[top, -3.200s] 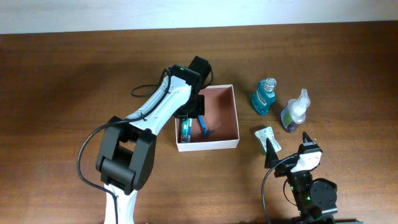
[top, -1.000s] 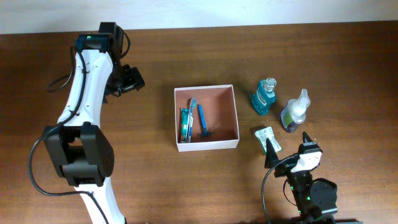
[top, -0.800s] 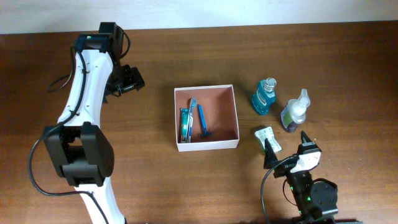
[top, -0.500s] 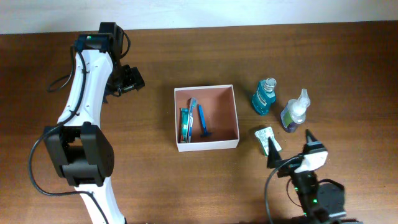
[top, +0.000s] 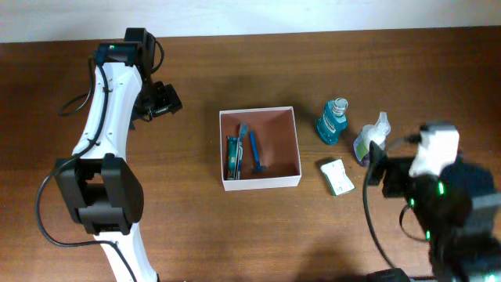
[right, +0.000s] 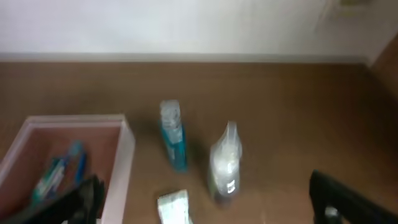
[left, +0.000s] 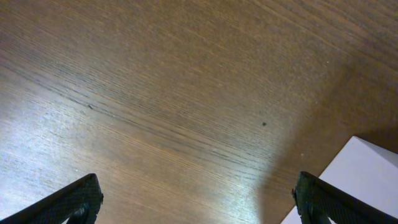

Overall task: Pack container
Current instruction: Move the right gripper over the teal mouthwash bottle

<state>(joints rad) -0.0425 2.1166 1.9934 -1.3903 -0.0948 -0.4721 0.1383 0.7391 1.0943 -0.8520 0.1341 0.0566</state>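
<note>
– Starting wide: the brown wooden surface [top: 235,235] is carrying everything. The left arm [top: 108,102] is reaching over the far-left part. The left end effector [left: 199,200] is hovering above bare wood, fingers spread wide, gripping nothing.
– Right arm?
– The right arm [top: 450,196] is showing blurred at the right edge. The right end effector [right: 211,202] is likewise standing spread and empty, facing the bottles.
– Container?
– The container [top: 261,185] is sitting mid-surface, well apart from both end effectors. Right of it, a teal mouthwash bottle [top: 332,122] and a clear spray bottle [top: 369,141] are standing upright near each other. A small packet [top: 337,175] is lying beside them, nearer the robot.
– Inside?
– A teal pack [top: 232,155] and a blue razor [top: 255,152] are lying side by side in its left half.
</note>
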